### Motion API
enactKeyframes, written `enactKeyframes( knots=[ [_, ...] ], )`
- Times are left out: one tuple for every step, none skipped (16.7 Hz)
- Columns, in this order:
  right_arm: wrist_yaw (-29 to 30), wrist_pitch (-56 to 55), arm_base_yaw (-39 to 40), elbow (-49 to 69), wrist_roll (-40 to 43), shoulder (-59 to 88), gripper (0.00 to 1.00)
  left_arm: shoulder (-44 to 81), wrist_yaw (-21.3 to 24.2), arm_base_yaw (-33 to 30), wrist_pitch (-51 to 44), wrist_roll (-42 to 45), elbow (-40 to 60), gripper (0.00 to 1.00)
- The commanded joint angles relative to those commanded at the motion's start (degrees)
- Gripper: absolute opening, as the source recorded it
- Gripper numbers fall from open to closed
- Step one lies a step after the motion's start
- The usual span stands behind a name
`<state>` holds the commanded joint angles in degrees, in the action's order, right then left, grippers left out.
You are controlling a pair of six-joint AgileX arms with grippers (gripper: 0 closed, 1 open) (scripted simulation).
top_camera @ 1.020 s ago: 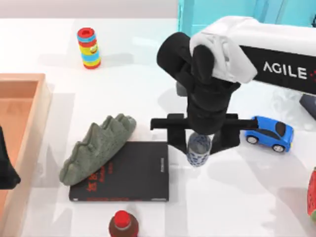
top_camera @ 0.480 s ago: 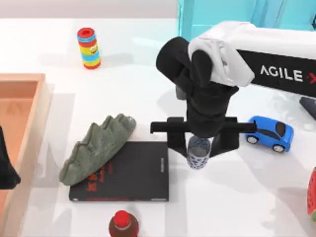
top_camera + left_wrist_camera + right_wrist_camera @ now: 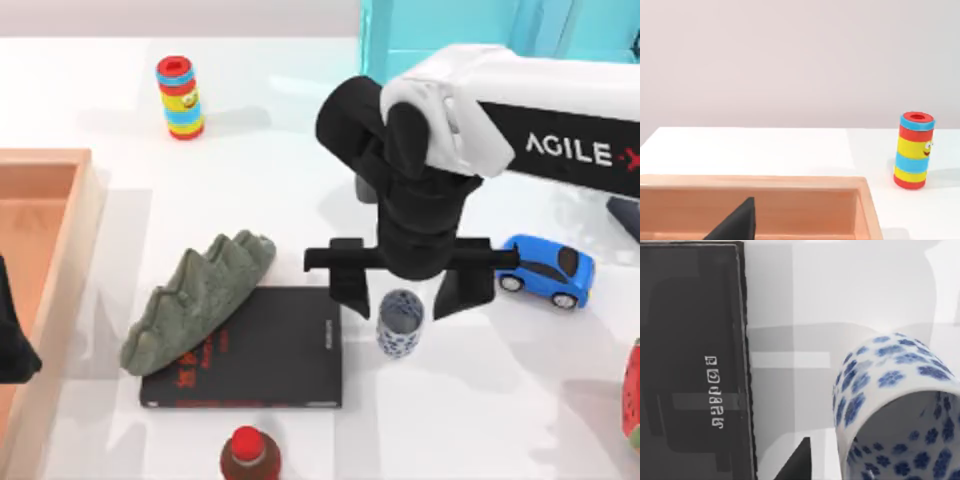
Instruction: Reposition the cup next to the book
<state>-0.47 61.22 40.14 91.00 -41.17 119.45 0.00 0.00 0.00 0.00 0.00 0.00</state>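
My top camera hangs above the white counter (image 3: 250, 180) and looks down at a slant. My left wrist camera sits low, near the counter, facing level across the peach wooden tray (image 3: 790, 185) toward the red, blue and yellow striped cylinder (image 3: 913, 150); both appear in the top view too. My right wrist camera looks down from close range on the flat black book (image 3: 690, 365) and the white cup with dark-blue flowers (image 3: 895, 405), which the top view shares.
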Motion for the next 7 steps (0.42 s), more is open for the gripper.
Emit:
enactKeyframes(
  knots=[
    [0.0, 0.0, 0.0, 0.0, 0.0, 0.0, 0.98, 0.0, 0.0, 0.0, 0.0, 0.0, 0.0, 1.00],
    [0.0, 0.0, 0.0, 0.0, 0.0, 0.0, 1.00, 0.0, 0.0, 0.0, 0.0, 0.0, 0.0, 1.00],
    [0.0, 0.0, 0.0, 0.0, 0.0, 0.0, 1.00, 0.0, 0.0, 0.0, 0.0, 0.0, 0.0, 1.00],
    [0.0, 0.0, 0.0, 0.0, 0.0, 0.0, 1.00, 0.0, 0.0, 0.0, 0.0, 0.0, 0.0, 1.00],
    [0.0, 0.0, 0.0, 0.0, 0.0, 0.0, 1.00, 0.0, 0.0, 0.0, 0.0, 0.0, 0.0, 1.00],
    [0.0, 0.0, 0.0, 0.0, 0.0, 0.0, 1.00, 0.0, 0.0, 0.0, 0.0, 0.0, 0.0, 1.00],
    [0.0, 0.0, 0.0, 0.0, 0.0, 0.0, 1.00, 0.0, 0.0, 0.0, 0.0, 0.0, 0.0, 1.00]
  ],
)
